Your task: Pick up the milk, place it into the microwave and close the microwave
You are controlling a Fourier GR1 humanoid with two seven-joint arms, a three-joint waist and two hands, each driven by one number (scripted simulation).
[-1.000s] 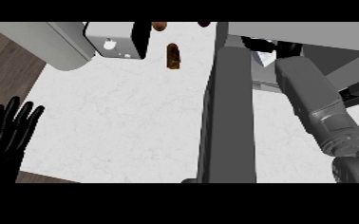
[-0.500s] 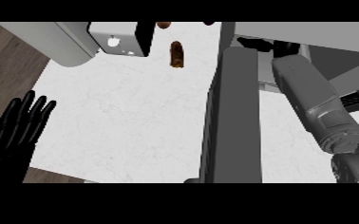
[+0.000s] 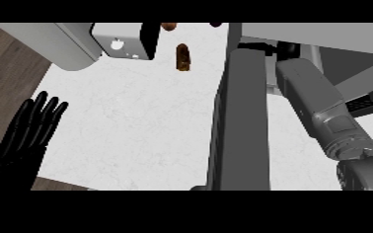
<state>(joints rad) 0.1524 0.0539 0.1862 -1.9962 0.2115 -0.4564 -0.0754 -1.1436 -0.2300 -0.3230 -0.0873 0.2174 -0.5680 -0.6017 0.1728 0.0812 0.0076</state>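
Rising left hand (image 3: 33, 128) (slightly, it seems).

Counter (image 3: 131, 118) fills centre. Microwave door (image 3: 241, 123) stands open, running near to far, right of centre. Right forearm (image 3: 320, 108) right of door. Left hand (image 3: 33, 128) at counter's left edge, near. Box-shaped appliance (image 3: 124, 39) far left; small object (image 3: 183, 58) on counter just right of it.

White, faintly veined counter (image 3: 138, 123) fills the middle — evenly lit. Dark wood floor (image 3: 18, 64) shows at the left edge.
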